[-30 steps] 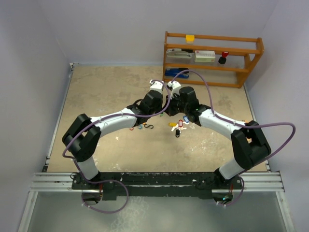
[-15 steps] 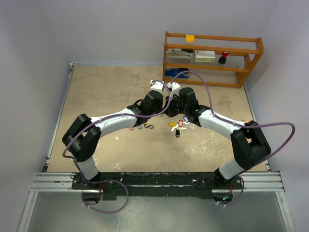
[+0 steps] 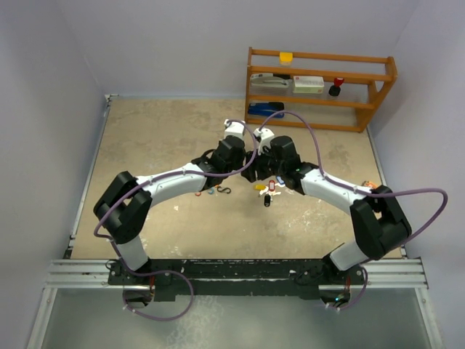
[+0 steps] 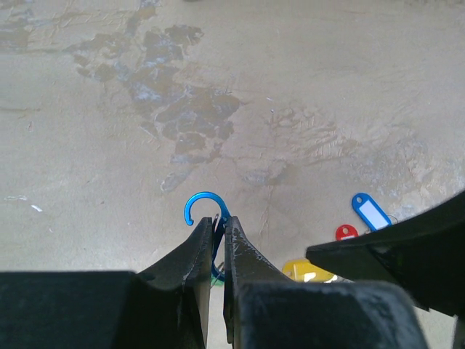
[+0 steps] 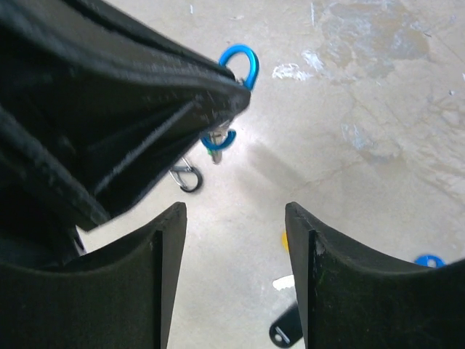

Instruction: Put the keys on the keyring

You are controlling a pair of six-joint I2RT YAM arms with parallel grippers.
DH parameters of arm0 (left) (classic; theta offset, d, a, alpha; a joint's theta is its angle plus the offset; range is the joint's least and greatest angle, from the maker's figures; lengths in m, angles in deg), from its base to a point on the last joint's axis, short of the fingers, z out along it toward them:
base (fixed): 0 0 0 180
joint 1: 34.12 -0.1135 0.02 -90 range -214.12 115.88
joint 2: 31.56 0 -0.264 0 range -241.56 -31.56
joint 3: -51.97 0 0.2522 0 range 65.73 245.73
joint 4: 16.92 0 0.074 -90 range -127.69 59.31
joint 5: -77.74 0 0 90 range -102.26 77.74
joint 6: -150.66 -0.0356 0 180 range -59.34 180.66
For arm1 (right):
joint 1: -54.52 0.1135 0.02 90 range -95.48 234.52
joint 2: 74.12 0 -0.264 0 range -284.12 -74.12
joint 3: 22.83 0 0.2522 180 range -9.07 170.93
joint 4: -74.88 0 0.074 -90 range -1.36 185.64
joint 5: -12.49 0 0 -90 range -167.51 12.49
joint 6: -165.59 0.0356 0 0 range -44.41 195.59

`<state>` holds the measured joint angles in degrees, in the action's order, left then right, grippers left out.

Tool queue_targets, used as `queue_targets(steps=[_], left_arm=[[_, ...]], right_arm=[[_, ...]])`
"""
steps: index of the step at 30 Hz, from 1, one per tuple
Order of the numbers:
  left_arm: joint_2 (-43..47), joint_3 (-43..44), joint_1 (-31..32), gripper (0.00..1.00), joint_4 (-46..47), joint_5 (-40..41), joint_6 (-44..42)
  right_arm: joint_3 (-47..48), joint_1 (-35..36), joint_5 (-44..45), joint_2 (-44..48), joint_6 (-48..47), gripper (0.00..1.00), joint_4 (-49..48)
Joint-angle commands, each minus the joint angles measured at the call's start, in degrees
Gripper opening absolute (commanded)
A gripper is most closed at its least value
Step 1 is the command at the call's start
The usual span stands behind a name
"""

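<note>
My left gripper [image 4: 216, 222] is shut on a blue S-shaped clip [image 4: 205, 200], the keyring, held above the table with its upper hook past the fingertips. Something small and green hangs at its lower loop [image 5: 218, 139]. My right gripper [image 5: 234, 214] stands open just beside it, with nothing between its fingers. Loose keys lie on the table below: a blue tag [image 4: 370, 211], a red tag [image 4: 346, 232], a yellow tag [image 4: 305, 270] and the black fob [image 5: 285, 331]. From above they form a small cluster [image 3: 268, 189] under the two wrists.
Other S-shaped clips [image 3: 218, 190] lie left of the keys, one of them silver and black [image 5: 187, 177]. A wooden shelf [image 3: 320, 87] with small items stands at the back right. Purple cables loop over both arms.
The right gripper's jaws have parted and the right arm has shifted slightly toward the base. The left arm and the blue clip have stayed put.
</note>
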<state>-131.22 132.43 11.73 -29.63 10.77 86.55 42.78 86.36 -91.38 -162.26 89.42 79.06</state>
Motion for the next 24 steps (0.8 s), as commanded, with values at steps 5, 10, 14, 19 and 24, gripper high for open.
queue_targets(steps=[5,10,14,19,24], left_arm=[[4.1,1.36,0.18,0.0,1.75,4.59,-0.85],[5.96,-0.06,0.21,0.0,2.12,6.52,-1.02],[7.34,-1.42,0.14,0.0,2.51,8.84,-0.92],[9.97,-4.44,-0.09,0.0,4.8,11.26,0.57],[12.38,-6.86,-0.99,0.0,7.51,11.16,2.29]], right_arm=[[-1.55,0.14,12.06,5.66,3.78,0.63,3.01],[-0.52,0.14,16.55,4.89,5.37,0.67,5.79],[1.49,0.16,18.44,3.71,6.02,0.69,7.72],[1.15,0.16,18.85,3.85,6.56,0.69,7.27],[1.49,0.16,19.07,3.74,6.26,0.7,7.63]])
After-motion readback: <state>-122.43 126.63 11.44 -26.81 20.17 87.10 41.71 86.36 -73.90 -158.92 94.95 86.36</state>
